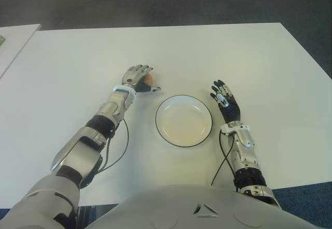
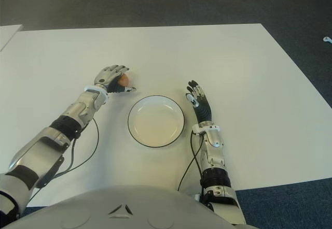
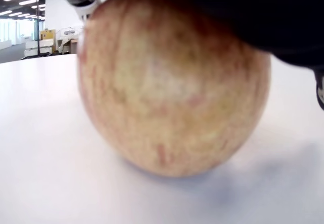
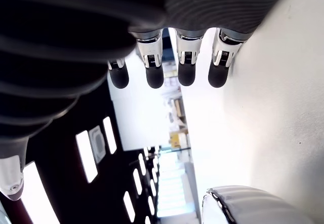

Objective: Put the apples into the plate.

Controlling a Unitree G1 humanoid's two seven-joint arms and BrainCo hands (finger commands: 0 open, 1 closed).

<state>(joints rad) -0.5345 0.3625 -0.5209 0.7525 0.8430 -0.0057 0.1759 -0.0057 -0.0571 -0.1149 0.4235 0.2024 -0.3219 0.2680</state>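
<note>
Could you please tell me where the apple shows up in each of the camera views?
Left eye view: apple under the left hand, left of the plate.
Right eye view: same spot, upper left of the plate.
Left wrist view: fills the frame, sitting on the table.
Right wrist view: absent.
Shared landmark: the plate.

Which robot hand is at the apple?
The left hand, left of the plate: its fingers are open around the apple on the table. The right hand is open, holding nothing.

A round red-yellow apple (image 1: 149, 78) is placed on the white table (image 1: 233, 53), behind-left of the black-rimmed white plate (image 1: 183, 121).
</note>
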